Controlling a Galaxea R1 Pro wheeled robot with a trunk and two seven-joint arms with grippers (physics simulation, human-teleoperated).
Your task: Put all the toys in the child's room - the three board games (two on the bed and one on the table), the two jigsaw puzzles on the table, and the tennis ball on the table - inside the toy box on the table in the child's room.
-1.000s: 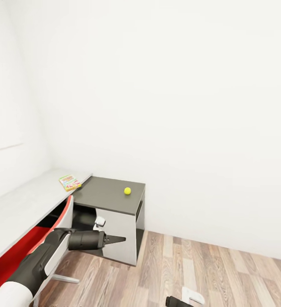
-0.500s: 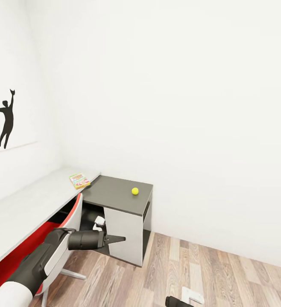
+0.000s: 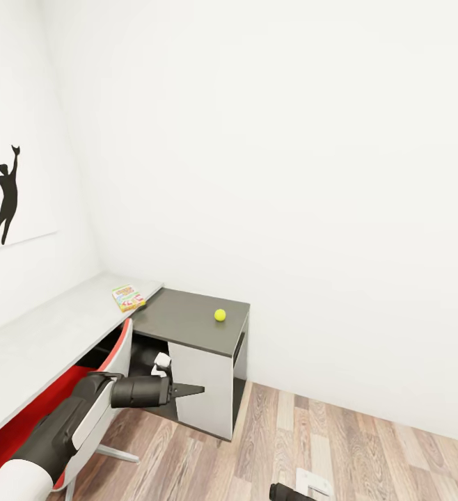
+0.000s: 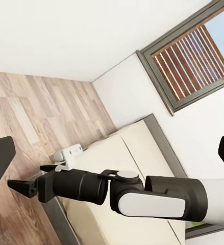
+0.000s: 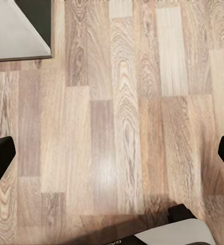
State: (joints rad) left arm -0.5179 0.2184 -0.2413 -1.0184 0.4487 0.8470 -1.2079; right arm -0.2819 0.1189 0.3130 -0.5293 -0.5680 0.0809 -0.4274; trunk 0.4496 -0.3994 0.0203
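Sitting near the right edge of the table's [image 3: 187, 321] dark end section, the tennis ball [image 3: 220, 315] is facing open wood floor [image 3: 340, 445], a board game [image 3: 128, 298] lying by the white top's corner, both empty tools spreading wide.

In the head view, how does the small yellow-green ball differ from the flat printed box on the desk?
The small yellow-green tennis ball is round and one plain colour; the flat printed game box is rectangular, with orange, green and red print. The ball looks much smaller than the box. The ball rests on the dark grey section of the desk, the box on the white section. Both lie untouched, far from either end effector.
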